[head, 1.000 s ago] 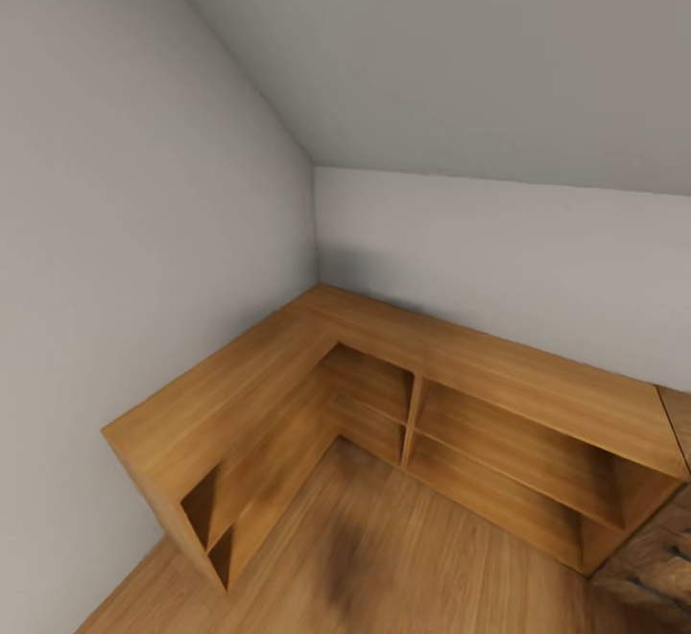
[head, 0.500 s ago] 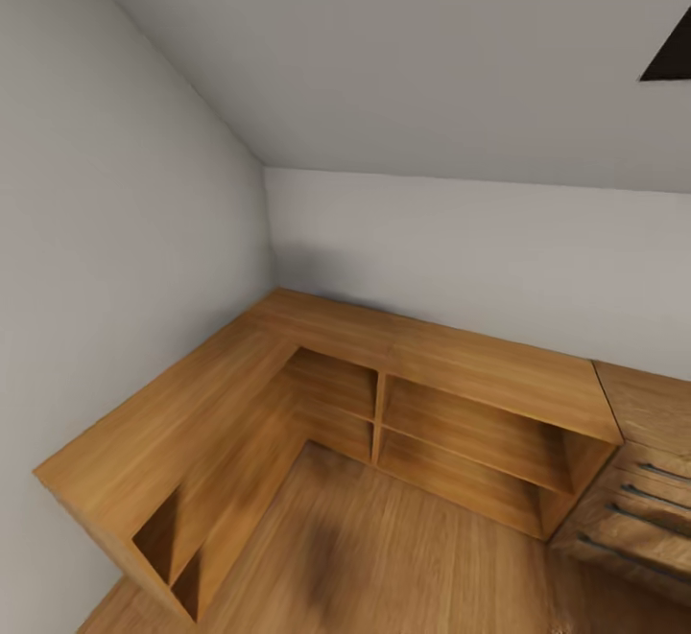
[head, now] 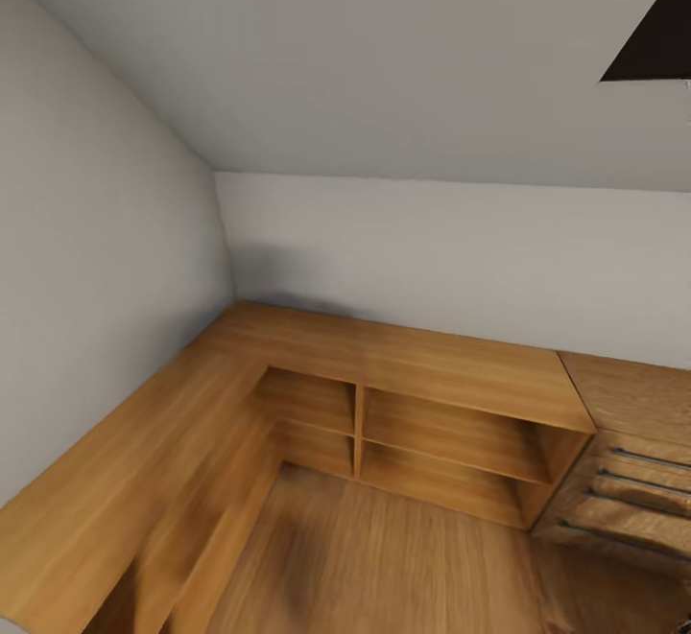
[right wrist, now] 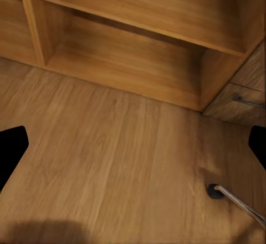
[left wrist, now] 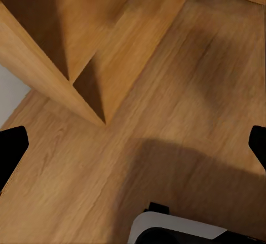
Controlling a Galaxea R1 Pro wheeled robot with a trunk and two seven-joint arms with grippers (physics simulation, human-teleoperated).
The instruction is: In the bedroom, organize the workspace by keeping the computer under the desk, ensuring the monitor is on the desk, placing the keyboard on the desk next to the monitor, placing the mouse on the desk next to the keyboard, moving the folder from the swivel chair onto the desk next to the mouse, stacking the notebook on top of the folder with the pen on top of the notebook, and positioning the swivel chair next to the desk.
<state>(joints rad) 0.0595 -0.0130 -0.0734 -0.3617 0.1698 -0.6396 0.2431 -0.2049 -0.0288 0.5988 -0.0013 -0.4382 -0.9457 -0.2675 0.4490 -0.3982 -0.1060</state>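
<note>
No desk, monitor, keyboard or folder in frame. The one possible task item: in the right wrist view a dark caster (right wrist: 214,191) with a metal spoke (right wrist: 241,204) sits on the wood floor (right wrist: 111,161), near the drawer unit (right wrist: 241,97); can't tell if it belongs to the swivel chair.

Landmark is the L-shaped wooden counter (head: 403,361) in the room corner. Open shelves (head: 441,447) sit under its top. Drawer unit (head: 624,500) with dark bar handles butts against its end. Grey walls (head: 432,250) rise behind it, sloped ceiling (head: 384,58) above, and a dark triangular patch (head: 657,39) is in that ceiling.

Left gripper (left wrist: 133,147): black fingertips (left wrist: 11,147) far apart, released, nothing between them, over the floor beside the counter's end panel (left wrist: 55,72). White robot part (left wrist: 177,230) sits on the floor side.

Right gripper (right wrist: 133,147): fingertips (right wrist: 11,147) also spread wide, released, empty, over floor in front of the counter shelves (right wrist: 127,45).
</note>
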